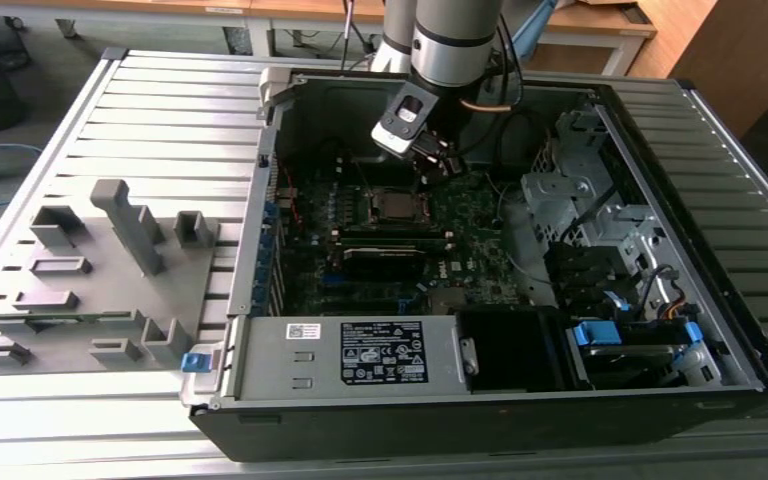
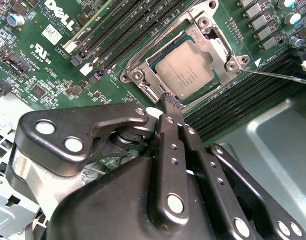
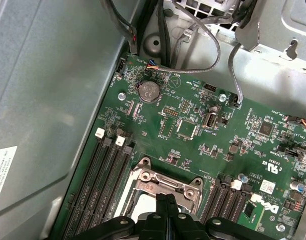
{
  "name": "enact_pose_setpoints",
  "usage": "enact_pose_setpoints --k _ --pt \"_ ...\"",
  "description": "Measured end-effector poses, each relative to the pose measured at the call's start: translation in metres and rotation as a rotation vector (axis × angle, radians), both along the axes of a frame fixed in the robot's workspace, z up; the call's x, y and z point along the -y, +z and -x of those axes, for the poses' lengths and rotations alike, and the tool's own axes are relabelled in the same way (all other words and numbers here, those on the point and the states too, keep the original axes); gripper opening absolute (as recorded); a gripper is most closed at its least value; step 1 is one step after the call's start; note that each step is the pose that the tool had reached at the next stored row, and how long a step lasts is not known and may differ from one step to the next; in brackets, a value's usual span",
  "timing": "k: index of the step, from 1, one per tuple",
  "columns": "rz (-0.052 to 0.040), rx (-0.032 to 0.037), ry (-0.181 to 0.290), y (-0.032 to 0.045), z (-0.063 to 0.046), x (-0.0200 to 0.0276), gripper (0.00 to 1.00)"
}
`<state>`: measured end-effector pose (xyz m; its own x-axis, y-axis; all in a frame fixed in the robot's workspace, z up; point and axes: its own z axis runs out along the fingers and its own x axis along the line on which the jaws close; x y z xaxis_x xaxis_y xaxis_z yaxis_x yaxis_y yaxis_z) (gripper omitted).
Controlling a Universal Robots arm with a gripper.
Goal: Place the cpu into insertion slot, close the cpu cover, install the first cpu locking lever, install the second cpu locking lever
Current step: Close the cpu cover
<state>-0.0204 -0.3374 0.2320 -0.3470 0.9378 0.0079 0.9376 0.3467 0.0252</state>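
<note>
Dark hand (image 1: 434,165) in the open computer case (image 1: 491,425) — just beside the cpu (image 1: 392,206)

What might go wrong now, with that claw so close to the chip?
1. The gripper has its shut fingertips right at the edge of the cover, beside the cpu. A slip might scrape the cpu or the board.
2. A thin lever sticks out sideways and seems unlatched, so the cover may lift if it is nudged.
</note>
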Motion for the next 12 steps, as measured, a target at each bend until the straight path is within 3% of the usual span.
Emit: enact_pose_setpoints --k 12 --pt "0.0001 -0.0001 0.003 0.0000 0.0000 0.0000 0.11"
